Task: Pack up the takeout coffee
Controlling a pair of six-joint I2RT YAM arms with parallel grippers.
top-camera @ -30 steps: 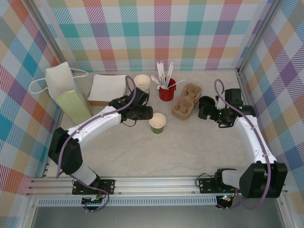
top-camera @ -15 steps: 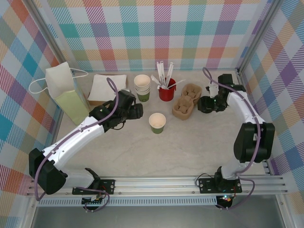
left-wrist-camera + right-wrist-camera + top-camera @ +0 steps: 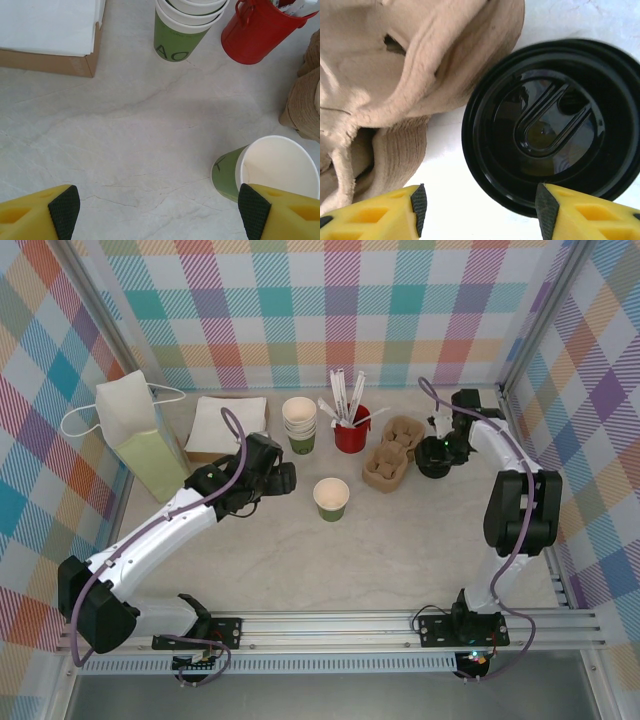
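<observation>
The takeout coffee's cup (image 3: 331, 498), cream with a green band, stands lidless in the middle of the table. Its round black lid (image 3: 433, 458) lies flat by the cardboard carrier. My left gripper (image 3: 287, 478) hangs open just left of the cup. In the left wrist view the cup (image 3: 270, 167) sits by the right fingertip (image 3: 252, 210), outside the gap, and bare table lies under the left gripper (image 3: 157, 212). My right gripper (image 3: 481, 207) is open low over the lid (image 3: 552, 125), whose near rim meets the right pad (image 3: 545, 207).
A stack of lidless cups (image 3: 299, 423), a red cup of stirrers (image 3: 351, 430) and a two-cup cardboard carrier (image 3: 395, 452) line the back. A napkin box (image 3: 225, 427) and a white-and-green paper bag (image 3: 140, 435) stand at the back left. The right wall is close behind the right arm.
The left gripper let go of the cup, opened wider and backed off to the left. The right arm swung toward the back and came down over the lid, its jaws narrowing.
</observation>
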